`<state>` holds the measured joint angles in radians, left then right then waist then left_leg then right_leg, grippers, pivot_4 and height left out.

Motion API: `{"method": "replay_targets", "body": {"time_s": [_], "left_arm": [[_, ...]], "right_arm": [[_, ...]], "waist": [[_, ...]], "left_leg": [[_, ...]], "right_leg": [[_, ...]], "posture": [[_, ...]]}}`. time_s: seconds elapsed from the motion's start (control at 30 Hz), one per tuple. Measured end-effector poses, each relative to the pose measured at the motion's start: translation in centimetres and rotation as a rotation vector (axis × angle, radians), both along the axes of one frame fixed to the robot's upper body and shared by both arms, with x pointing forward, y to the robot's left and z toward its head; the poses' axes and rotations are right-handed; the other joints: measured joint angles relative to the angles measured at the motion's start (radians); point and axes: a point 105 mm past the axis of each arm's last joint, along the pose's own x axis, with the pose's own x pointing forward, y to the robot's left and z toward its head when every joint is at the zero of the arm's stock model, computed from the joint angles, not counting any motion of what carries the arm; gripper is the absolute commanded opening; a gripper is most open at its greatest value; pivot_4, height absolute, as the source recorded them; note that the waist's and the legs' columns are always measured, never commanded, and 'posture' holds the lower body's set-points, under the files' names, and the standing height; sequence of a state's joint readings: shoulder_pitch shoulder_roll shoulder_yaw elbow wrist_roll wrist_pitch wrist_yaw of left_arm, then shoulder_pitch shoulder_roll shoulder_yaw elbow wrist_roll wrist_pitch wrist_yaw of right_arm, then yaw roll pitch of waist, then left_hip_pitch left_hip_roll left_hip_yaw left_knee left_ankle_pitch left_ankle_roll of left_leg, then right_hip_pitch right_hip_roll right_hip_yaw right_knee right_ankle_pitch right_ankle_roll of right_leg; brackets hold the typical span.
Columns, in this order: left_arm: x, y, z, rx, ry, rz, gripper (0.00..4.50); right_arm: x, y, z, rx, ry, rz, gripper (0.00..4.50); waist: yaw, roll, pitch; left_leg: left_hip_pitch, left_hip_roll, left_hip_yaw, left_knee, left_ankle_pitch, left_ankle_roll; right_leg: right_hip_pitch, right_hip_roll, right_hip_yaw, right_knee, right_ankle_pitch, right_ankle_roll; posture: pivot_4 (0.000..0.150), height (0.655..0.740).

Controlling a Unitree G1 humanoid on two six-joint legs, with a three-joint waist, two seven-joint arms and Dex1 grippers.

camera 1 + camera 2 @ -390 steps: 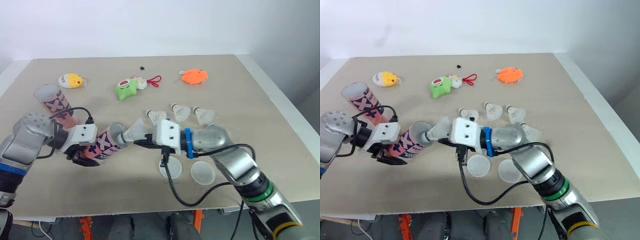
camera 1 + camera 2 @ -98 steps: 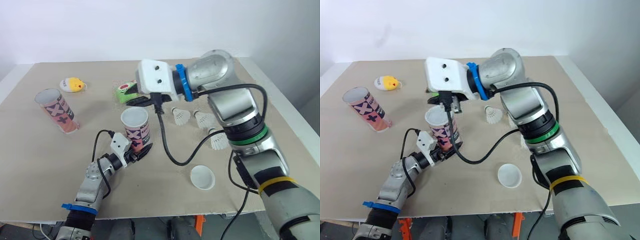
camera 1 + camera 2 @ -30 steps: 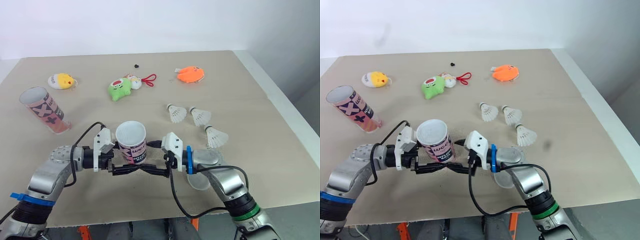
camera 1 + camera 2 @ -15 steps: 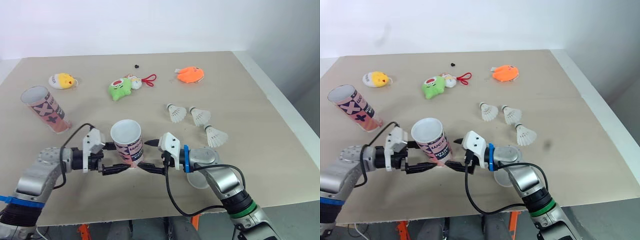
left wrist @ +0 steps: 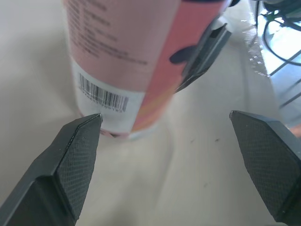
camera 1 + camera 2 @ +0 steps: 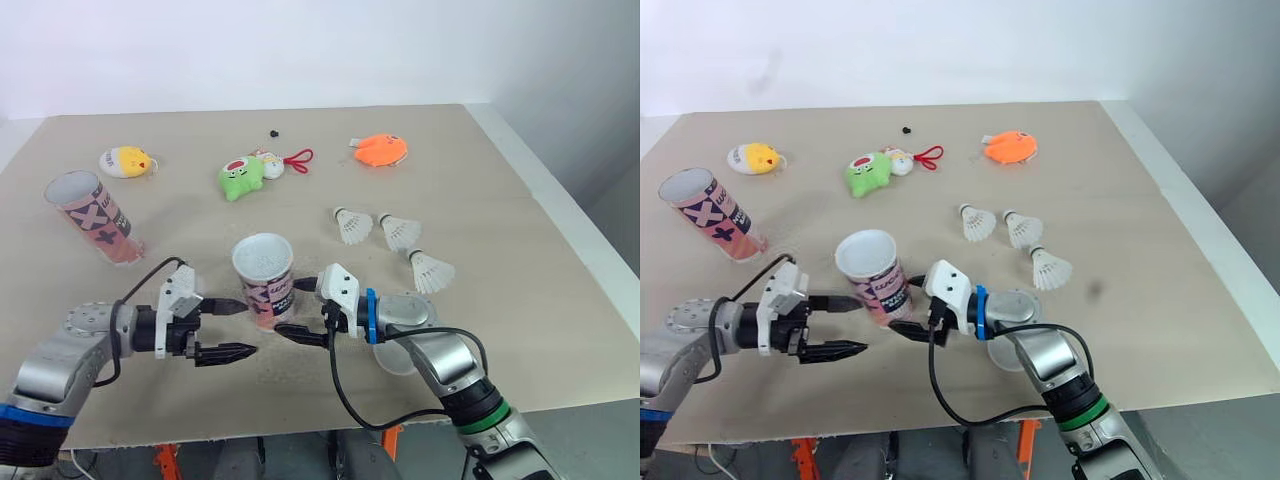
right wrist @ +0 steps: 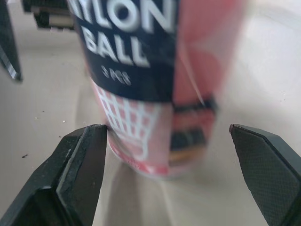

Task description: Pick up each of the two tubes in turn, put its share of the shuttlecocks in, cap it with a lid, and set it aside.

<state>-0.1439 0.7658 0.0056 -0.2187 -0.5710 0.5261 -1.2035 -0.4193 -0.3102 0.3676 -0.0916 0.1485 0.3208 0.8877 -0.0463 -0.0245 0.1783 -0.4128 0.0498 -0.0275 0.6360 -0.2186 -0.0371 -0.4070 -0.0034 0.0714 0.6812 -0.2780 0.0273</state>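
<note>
A pink tube (image 6: pixel 264 284) with a white lid on top stands upright near the table's front middle. My left gripper (image 6: pixel 226 328) hangs open just left of it, apart from it; the tube (image 5: pixel 122 61) stands ahead of its fingers. My right gripper (image 6: pixel 298 310) is open at the tube's right side, with the tube's base (image 7: pixel 150 84) between its fingers. A second tube (image 6: pixel 92 216), its top open, stands at the far left. Three shuttlecocks (image 6: pixel 350 226), (image 6: pixel 400 232), (image 6: pixel 430 270) lie right of centre. A loose white lid (image 6: pixel 398 360) peeks out beneath my right arm.
A yellow toy (image 6: pixel 125 161), a green toy (image 6: pixel 240 178) with a red cord and an orange toy (image 6: pixel 380 151) lie along the back. A small black speck (image 6: pixel 272 131) sits behind them. The table's right edge (image 6: pixel 570 235) runs well away from the shuttlecocks.
My left gripper has drawn back to the left, off the capped tube's base. The tube, tilted a moment ago, now stands straight. The right gripper has hardly moved in the last moment.
</note>
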Motion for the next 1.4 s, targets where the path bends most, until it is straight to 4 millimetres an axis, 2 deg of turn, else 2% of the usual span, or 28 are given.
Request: {"method": "replay_targets", "body": {"time_s": [0.3,0.43,0.53,0.63,0.67,0.73,0.77,0.87,0.93,0.97,1.03,1.07,1.1,1.2,1.27,1.37,1.4], "left_arm": [[0.3,-0.2,-0.1,0.008,-0.005,-0.001,4.50],[0.4,-0.2,-0.2,0.013,-0.003,0.004,4.50],[0.5,0.0,0.0,0.010,-0.010,0.016,4.50],[1.4,0.5,2.1,-0.023,-0.064,0.047,4.50],[2.2,0.9,4.1,-0.053,-0.117,0.077,4.50],[2.7,1.3,5.9,-0.079,-0.164,0.101,4.50],[2.8,1.1,7.4,-0.114,-0.192,0.102,4.50],[2.9,-0.6,10.1,-0.191,-0.242,0.061,4.50],[2.8,-1.7,10.9,-0.228,-0.256,0.033,4.50],[2.8,-3.0,11.3,-0.264,-0.265,0.006,4.50],[2.9,-4.3,11.2,-0.287,-0.257,-0.024,4.50],[3.2,-5.2,11.2,-0.309,-0.265,-0.036,4.50],[3.6,-6.3,11.0,-0.324,-0.277,-0.046,4.50],[4.6,-8.0,10.5,-0.323,-0.307,-0.056,4.50],[5.4,-10.5,10.4,-0.361,-0.335,-0.083,4.50],[5.8,-12.9,9.5,-0.358,-0.351,-0.115,4.50],[5.9,-14.0,9.2,-0.362,-0.356,-0.126,4.50]], "right_arm": [[0.2,1.1,0.5,0.018,-0.013,0.004,4.45],[0.2,1.1,0.5,0.016,-0.013,0.006,3.33],[0.2,1.0,0.4,0.011,-0.015,0.005,3.33],[0.1,0.6,0.5,0.015,-0.003,0.000,3.33],[-0.1,-0.1,0.7,0.025,0.014,-0.014,3.33],[-0.2,-0.8,1.0,0.034,0.024,-0.033,3.33],[-0.3,-1.8,1.6,0.054,0.032,-0.065,3.33],[0.2,-5.0,4.2,0.137,0.012,-0.215,3.33],[0.8,-6.9,5.6,0.186,-0.010,-0.313,3.33],[1.3,-9.1,6.8,0.230,-0.033,-0.431,3.33],[1.9,-12.1,7.9,0.259,-0.081,-0.575,3.33],[2.1,-14.3,8.2,0.270,-0.105,-0.683,3.33],[2.3,-16.9,8.3,0.270,-0.134,-0.816,3.33],[2.2,-21.5,8.2,0.270,-0.185,-1.053,3.33],[1.6,-25.7,8.0,0.297,-0.218,-1.271,3.33],[0.7,-29.1,6.8,0.312,-0.202,-1.442,3.33],[0.3,-30.6,5.7,0.320,-0.174,-1.516,3.33]], "waist": [[0.000,0.000,0.000],[0.000,0.000,0.000],[0.000,0.000,0.000],[0.000,0.000,0.000],[0.004,-0.001,0.000],[0.004,-0.001,0.000],[0.005,-0.001,0.001],[0.008,-0.002,0.001],[0.009,-0.002,0.001],[0.012,-0.002,0.001],[0.013,-0.002,0.001],[0.019,-0.002,0.001],[0.022,-0.002,0.001],[0.022,-0.001,0.001],[0.024,-0.001,0.000],[0.021,0.000,0.000],[0.020,0.000,0.000]], "left_leg": [[0.001,0.000,0.000,0.000,0.000,-0.001],[0.001,0.000,0.000,0.000,0.000,-0.001],[0.001,0.000,0.000,0.000,0.001,-0.001],[0.001,0.001,0.000,0.000,0.001,-0.001],[0.000,0.000,-0.002,0.001,0.001,-0.002],[-0.001,0.000,-0.001,0.001,0.001,-0.002],[-0.002,-0.001,-0.001,0.001,0.001,-0.002],[-0.003,-0.002,-0.002,0.002,0.001,-0.002],[-0.003,-0.003,-0.001,0.003,0.001,-0.002],[-0.003,-0.003,-0.002,0.003,0.001,-0.003],[-0.002,-0.003,-0.002,0.003,0.002,-0.003],[-0.002,-0.003,-0.002,0.003,0.002,-0.003],[-0.002,-0.003,-0.002,0.003,0.002,-0.004],[-0.002,-0.003,-0.001,0.003,0.003,-0.004],[-0.002,-0.004,-0.001,0.003,0.003,-0.005],[-0.001,-0.004,0.001,0.003,0.003,-0.005],[-0.001,-0.004,0.002,0.003,0.003,-0.005]], "right_leg": [[0.000,0.000,0.000,0.000,0.000,-0.001],[0.000,0.000,0.000,0.001,0.000,-0.001],[0.000,0.001,0.000,0.001,0.001,-0.001],[0.000,0.001,0.000,0.001,0.001,-0.001],[0.000,0.000,-0.001,0.001,0.000,-0.001],[0.000,0.000,-0.001,0.001,0.000,0.000],[0.000,-0.001,-0.001,0.001,0.000,0.001],[0.000,-0.003,-0.001,0.000,0.000,0.003],[0.001,-0.003,-0.001,0.000,0.000,0.003],[0.001,-0.003,-0.001,0.001,0.000,0.003],[0.001,-0.003,-0.001,0.001,0.001,0.003],[0.001,-0.003,-0.001,0.001,0.001,0.003],[0.001,-0.003,-0.001,0.001,0.002,0.003],[0.001,-0.003,0.000,0.001,0.002,0.003],[0.001,-0.003,0.000,0.001,0.002,0.003],[0.001,-0.003,0.003,0.000,0.003,0.004],[0.001,-0.003,0.004,0.001,0.003,0.004]], "posture": [[0.150,0.7400],[0.150,0.7400],[0.150,0.7400],[0.150,0.7400],[0.150,0.7400],[0.150,0.7400],[0.150,0.7400],[0.150,0.7400],[0.150,0.7400],[0.150,0.7400],[0.150,0.7400],[0.150,0.7400],[0.150,0.7400],[0.150,0.7400],[0.150,0.7400],[0.150,0.7400],[0.150,0.7400]]}}
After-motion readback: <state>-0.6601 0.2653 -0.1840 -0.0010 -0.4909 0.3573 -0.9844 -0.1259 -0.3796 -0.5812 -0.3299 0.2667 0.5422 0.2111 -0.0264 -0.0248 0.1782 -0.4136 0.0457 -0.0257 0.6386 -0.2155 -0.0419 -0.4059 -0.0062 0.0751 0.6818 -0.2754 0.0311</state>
